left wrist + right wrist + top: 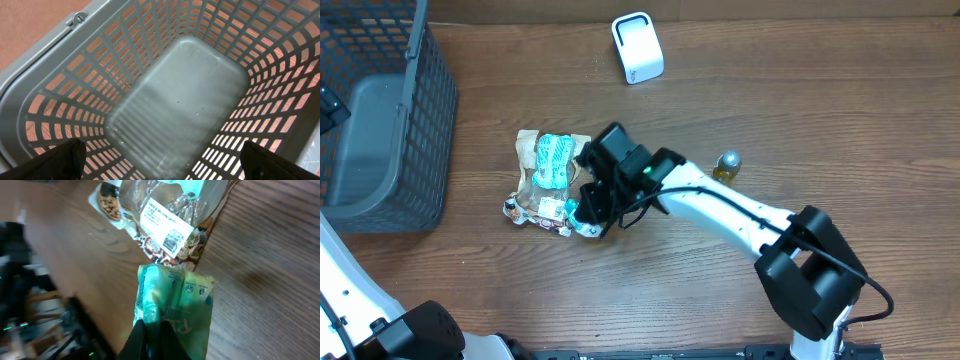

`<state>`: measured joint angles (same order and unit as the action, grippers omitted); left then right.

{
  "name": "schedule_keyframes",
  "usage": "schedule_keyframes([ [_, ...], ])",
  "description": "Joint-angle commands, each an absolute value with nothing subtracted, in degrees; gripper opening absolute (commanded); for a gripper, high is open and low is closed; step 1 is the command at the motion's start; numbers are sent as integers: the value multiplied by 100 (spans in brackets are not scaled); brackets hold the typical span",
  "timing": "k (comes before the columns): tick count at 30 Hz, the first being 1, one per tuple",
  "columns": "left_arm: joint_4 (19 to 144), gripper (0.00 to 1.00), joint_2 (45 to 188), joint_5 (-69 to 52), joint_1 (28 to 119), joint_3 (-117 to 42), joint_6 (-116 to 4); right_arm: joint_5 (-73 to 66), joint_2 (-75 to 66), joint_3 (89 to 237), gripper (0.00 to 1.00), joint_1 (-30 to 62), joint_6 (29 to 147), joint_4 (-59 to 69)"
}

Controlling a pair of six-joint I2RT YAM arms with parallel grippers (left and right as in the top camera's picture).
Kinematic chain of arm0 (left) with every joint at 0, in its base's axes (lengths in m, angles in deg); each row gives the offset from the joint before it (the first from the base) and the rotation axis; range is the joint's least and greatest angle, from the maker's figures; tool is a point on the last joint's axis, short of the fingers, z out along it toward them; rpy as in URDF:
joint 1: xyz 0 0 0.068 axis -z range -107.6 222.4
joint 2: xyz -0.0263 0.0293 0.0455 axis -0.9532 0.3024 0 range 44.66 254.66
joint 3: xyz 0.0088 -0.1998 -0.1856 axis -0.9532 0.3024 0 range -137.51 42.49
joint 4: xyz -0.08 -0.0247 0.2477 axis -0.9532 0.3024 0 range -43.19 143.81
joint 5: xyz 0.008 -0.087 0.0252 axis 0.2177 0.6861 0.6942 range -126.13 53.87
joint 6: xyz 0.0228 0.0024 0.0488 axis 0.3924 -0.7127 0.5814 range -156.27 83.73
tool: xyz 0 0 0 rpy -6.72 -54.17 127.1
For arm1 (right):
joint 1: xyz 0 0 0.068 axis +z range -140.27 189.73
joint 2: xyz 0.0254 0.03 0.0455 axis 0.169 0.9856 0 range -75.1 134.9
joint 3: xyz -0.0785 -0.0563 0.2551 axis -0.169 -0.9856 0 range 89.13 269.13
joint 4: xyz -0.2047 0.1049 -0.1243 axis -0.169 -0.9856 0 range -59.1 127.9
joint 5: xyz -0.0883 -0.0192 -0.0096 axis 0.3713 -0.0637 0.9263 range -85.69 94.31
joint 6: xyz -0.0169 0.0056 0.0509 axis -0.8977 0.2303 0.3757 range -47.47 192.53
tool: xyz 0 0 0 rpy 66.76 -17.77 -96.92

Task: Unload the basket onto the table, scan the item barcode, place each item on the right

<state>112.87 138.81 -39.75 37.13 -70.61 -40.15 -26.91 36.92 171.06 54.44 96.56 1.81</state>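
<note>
- The green packet (172, 305) is crinkled and printed with pale markings. It lies on the counter (820, 100) left of centre, and its near end is caught in the right tool (150, 332).
- In the right wrist view the two dark fingers of that tool are pressed together on the packet's lower edge, pinching the film.
- Just beyond the packet, and touching it, is a clear snack bag (150, 197) with nut pictures along its border. A white label (165, 227) faces up on it (the print is too small to read, though a dark square code shows at one end).
- From overhead, packet and bag form one rumpled heap, with the right arm reaching in from the lower right and covering the heap's right side.
- A small gold bottle (727, 165) with a silver-grey cap stands near the arm's far side, apart from the heap.
- The white scanner (637, 47) sits at the counter's far edge, well apart from the heap.
- A grey mesh basket (420, 110) takes up the counter's left end.
- The left tool (167, 165) hangs over the basket's mouth, looking down at its solid floor. Its fingers (55, 162) are spread wide at the bottom corners of that view, with nothing between them.
</note>
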Motion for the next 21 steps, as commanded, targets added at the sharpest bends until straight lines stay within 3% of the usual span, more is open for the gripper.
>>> schedule_keyframes([
  [1,11283,100,13927,-3924,3717,-7162,-3904,-3353,3507,17047,4,5234,9671,132],
  [10,11283,100,13927,-3924,3717,-7162,-3904,-3465,3518,16472,4,5171,10021,917],
  [21,11283,99,13927,-3924,3717,-7162,-3904,-3445,3518,15034,4,5149,11341,3828],
])
